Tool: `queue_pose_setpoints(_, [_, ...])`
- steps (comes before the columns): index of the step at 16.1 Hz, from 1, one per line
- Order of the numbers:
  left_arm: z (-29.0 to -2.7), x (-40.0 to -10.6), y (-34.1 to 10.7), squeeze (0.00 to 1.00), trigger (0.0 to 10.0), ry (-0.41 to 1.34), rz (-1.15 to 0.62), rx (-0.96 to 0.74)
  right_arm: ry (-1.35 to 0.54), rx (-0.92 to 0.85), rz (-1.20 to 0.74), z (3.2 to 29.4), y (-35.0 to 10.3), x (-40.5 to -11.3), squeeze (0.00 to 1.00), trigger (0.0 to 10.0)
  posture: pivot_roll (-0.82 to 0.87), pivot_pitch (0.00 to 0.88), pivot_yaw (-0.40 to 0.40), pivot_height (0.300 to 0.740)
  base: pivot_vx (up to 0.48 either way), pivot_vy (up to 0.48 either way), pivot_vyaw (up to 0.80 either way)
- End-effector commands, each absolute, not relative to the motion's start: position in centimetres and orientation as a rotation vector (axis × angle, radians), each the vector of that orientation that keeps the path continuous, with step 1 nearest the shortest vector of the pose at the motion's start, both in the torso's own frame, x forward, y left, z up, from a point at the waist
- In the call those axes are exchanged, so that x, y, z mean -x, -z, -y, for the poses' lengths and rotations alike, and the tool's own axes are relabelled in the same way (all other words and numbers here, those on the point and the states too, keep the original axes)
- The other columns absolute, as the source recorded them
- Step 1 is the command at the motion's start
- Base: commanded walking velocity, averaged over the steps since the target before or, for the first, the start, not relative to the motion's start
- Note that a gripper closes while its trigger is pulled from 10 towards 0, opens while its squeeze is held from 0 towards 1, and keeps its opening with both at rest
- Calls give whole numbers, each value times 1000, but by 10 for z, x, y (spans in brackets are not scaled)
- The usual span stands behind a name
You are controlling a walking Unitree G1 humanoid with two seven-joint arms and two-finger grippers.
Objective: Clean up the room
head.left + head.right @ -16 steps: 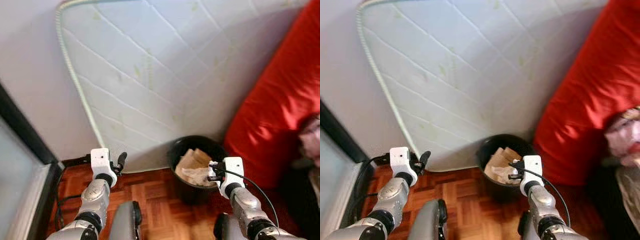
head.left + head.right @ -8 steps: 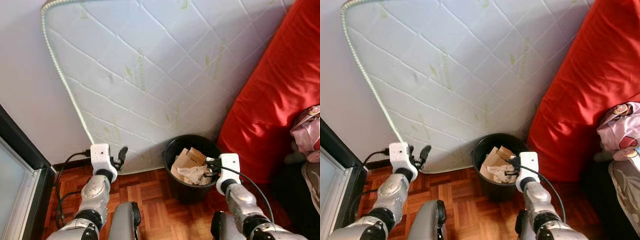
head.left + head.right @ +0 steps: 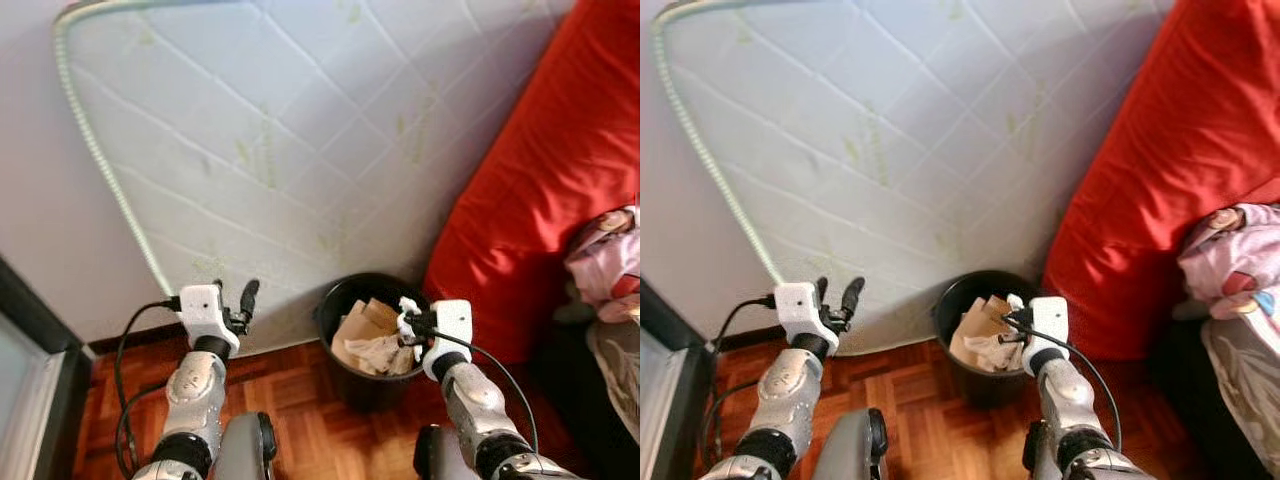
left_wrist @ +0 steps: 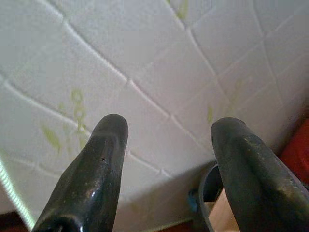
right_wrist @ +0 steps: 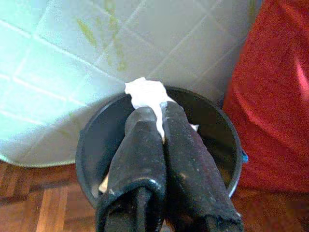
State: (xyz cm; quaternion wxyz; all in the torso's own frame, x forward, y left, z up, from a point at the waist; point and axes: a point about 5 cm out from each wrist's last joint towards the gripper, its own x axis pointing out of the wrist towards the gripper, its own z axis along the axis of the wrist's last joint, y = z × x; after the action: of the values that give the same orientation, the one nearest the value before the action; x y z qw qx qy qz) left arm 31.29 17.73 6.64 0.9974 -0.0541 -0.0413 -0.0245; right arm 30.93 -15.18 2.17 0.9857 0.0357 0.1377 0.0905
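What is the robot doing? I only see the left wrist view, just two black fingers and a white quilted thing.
Observer: The right gripper is pinching a white scrap of paper over a black bin.
Child: Is the bin empty?
Observer: No, crumpled brown paper lies inside.
Child: What's next to the bin?
Observer: A big red cushion stands on its right, and the white mattress leans behind it.
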Motion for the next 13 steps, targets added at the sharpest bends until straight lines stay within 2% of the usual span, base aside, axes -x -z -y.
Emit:
queue_pose_setpoints(1, [-178,-310,-64,0,10000,46,71,116,-200,-73,-259,147,-23,-310,0,10000,86,0,1,533,255,0,0])
queue_pose_setpoints(13, [-174,-295,-61,0,10000,24,54,140,-224,-75,-277,140,-15,-301,0,10000,89,0,-5,533,263,0,0])
